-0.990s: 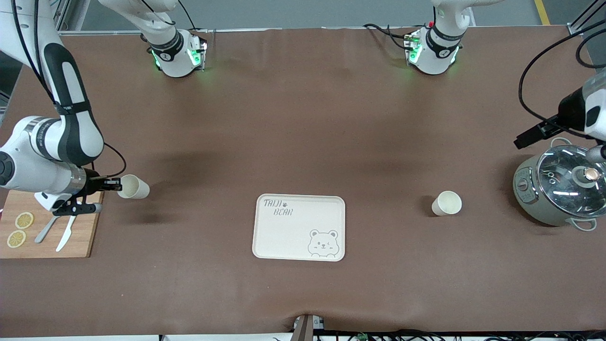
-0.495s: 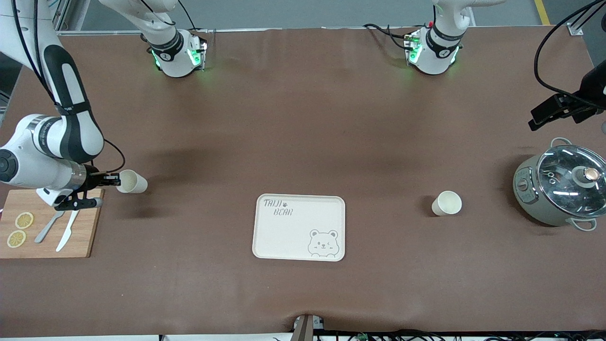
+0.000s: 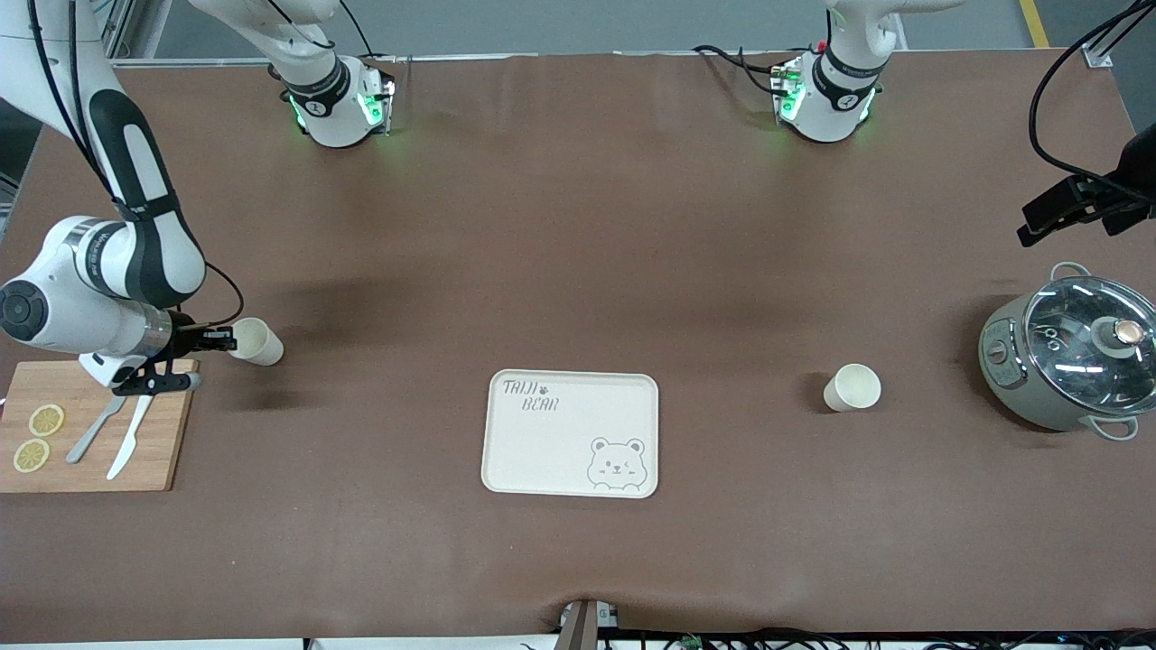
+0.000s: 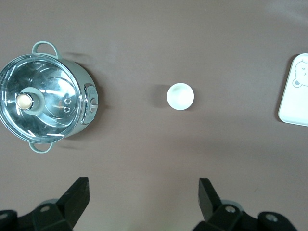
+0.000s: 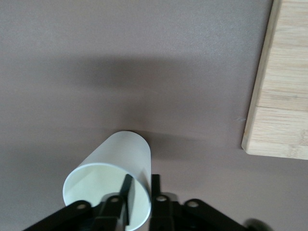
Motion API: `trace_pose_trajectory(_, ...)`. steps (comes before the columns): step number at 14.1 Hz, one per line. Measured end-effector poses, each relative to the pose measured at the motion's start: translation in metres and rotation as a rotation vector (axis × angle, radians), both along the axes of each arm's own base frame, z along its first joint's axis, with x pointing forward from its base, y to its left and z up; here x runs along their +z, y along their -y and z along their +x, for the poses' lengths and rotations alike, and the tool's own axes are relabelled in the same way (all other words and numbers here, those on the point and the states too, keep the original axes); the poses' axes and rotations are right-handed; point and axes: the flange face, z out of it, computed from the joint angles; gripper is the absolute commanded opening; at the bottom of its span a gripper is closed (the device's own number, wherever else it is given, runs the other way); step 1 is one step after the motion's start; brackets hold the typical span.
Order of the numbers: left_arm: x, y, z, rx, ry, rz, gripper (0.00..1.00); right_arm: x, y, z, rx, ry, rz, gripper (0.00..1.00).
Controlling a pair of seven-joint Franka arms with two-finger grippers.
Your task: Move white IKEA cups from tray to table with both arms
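Being let go at its rim wall by the right gripper [image 5: 140, 185], one finger inside and one outside: an upright white cup [image 3: 256, 341], standing on the table [image 3: 578, 226] beside the cutting board [image 3: 163, 451].

Likely to stay standing when let go. Spread wide and waiting over the table near the pot [image 3: 1066, 361]: left gripper [image 4: 143, 182]. Upright on the table between tray [image 3: 542, 451] and pot: second cup [image 3: 852, 387].

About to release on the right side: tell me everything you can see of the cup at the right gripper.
The white cup is a plain, cream-white, handleless tumbler, slightly tapered and empty. It stands upright, its mouth up at the right gripper, whose fingers are opening at its rim wall, one inside and one outside. It stands on the brown table, beside the wooden cutting board.
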Motion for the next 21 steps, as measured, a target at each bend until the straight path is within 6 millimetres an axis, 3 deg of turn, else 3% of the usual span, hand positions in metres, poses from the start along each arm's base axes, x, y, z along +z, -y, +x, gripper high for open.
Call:
trace_pose_trajectory(4,0.001,0.000,-0.003,0.000,-0.013,0.000,1.00,0.004,-0.001,0.000,0.002,-0.029,0.008,1.00)
trace_pose_trajectory(6,0.005,0.001,-0.006,-0.001,-0.007,0.000,1.00,0.023,-0.003,0.008,0.008,-0.060,0.019,1.00)
trace_pose_trajectory(10,0.007,0.003,-0.008,-0.006,-0.008,0.000,1.00,0.111,-0.018,0.047,0.052,-0.035,0.024,1.00)
trace_pose_trajectory(13,0.006,0.008,-0.008,-0.017,-0.010,0.000,1.00,0.170,-0.030,0.066,0.085,0.002,0.006,1.00)
trace_pose_trajectory(18,0.006,0.010,-0.008,-0.018,-0.012,-0.016,1.00,0.247,-0.038,0.077,0.104,0.059,-0.005,1.00)
trace_pose_trajectory(21,0.004,0.009,-0.007,-0.018,-0.015,-0.018,1.00,0.305,-0.051,0.063,0.123,0.076,-0.005,1.00)
